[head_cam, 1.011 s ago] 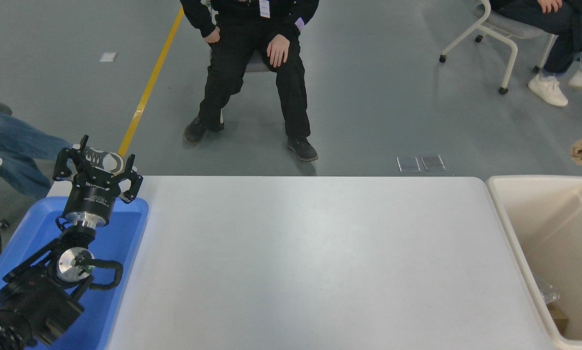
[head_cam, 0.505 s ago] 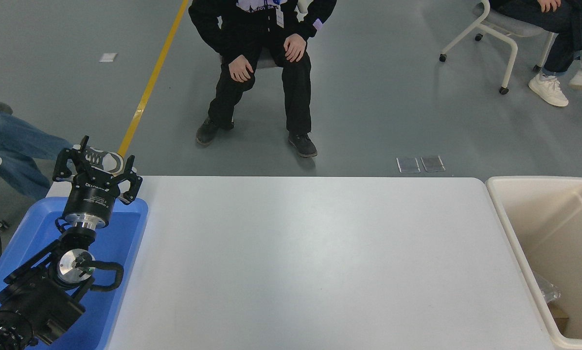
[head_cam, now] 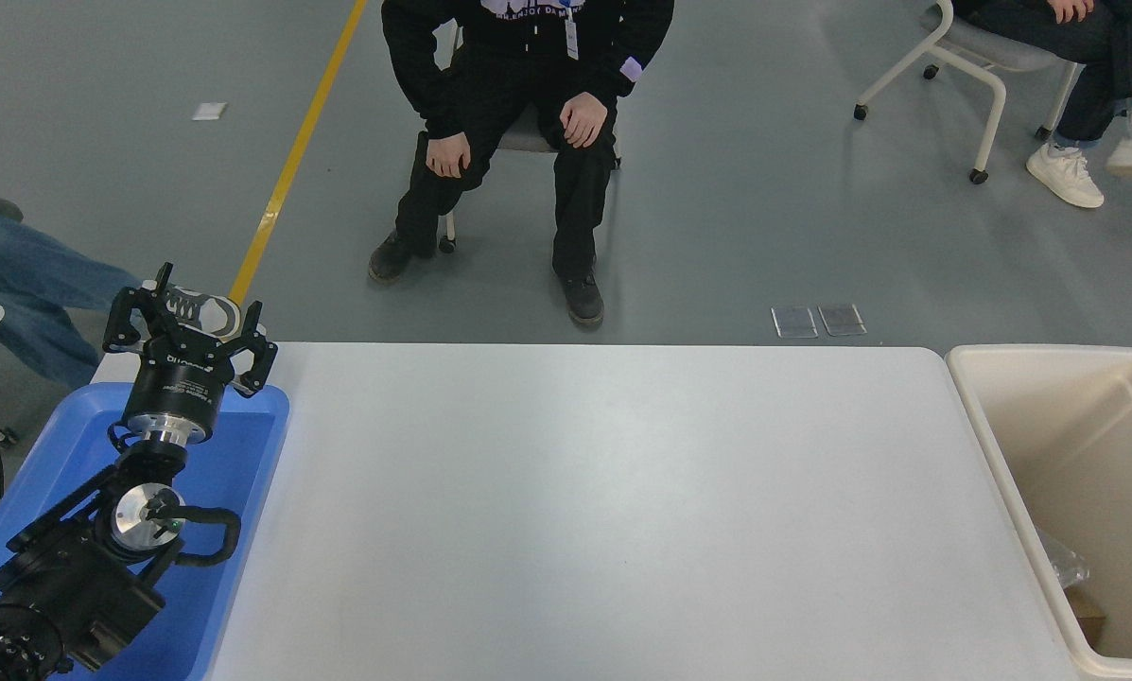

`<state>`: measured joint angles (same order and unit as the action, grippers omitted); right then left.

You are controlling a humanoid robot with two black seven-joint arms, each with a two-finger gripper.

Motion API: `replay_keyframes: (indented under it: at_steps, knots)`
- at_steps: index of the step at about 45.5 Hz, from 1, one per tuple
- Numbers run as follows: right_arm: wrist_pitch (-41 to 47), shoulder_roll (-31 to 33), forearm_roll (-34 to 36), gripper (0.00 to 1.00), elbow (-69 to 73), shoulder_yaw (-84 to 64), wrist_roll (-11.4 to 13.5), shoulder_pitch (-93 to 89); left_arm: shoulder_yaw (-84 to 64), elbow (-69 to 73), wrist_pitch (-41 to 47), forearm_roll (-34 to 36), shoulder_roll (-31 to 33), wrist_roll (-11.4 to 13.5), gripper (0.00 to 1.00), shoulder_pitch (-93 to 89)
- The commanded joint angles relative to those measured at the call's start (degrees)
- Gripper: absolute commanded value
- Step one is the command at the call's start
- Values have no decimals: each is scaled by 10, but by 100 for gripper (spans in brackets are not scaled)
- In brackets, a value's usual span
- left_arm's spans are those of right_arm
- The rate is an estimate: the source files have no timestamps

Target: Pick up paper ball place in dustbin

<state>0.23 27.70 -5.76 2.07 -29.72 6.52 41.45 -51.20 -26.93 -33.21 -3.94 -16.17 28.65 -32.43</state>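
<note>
No paper ball was in sight anywhere; the white tabletop [head_cam: 603, 511] showed none. The dustbin [head_cam: 1001, 473] stood at the tabletop's right end, w/ only some scraps visible low inside, too small to identify. The left end effector [head_cam: 190, 326] was parked over a blue tray [head_cam: 244, 492] at lower left, fingers spread open, gripping nothing. The right arm was out of view, so which arm was nearer couldn't be judged. Lettering on the left end effector's body wasn't readable. A person [head_cam: 518, 113] sat beyond the far edge.

Table [head_cam: 603, 511]: white, smooth, matt top. Bin [head_cam: 1001, 454]: cream plastic, smooth walls. Tray [head_cam: 235, 454]: blue plastic, slightly glossy. Left gripper [head_cam: 190, 331]: black, matt; bare metal collar below.
</note>
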Motion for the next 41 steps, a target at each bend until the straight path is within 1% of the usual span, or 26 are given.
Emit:
replay_keyframes:
  at_steps: [1, 21, 27, 29, 30, 32, 37, 41]
  knots:
    - [-15, -44, -2, 0, -38, 6, 4, -29, 0, 0, 0, 0, 0, 0, 99, 0]
    - [-24, -43, -2, 0, -39, 7, 4, -37, 0, 0, 0, 0, 0, 0, 99, 0]
    - [-69, -44, 0, 45, -38, 7, 3, -42, 0, 0, 0, 0, 0, 0, 99, 0]
    - [-85, -44, 0, 54, -38, 7, 2, -45, 0, 0, 0, 0, 0, 0, 99, 0]
    - [-91, -44, 1, 57, -38, 7, 2, -45, 0, 0, 0, 0, 0, 0, 99, 0]
    - [-99, -44, 1, 59, -37, 7, 2, -45, 0, 0, 0, 0, 0, 0, 99, 0]
    - [-101, -44, 1, 60, -37, 7, 2, -46, 0, 0, 0, 0, 0, 0, 99, 0]
    - [-101, -43, 1, 66, -34, 7, 2, -46, 0, 0, 0, 0, 0, 0, 99, 0]
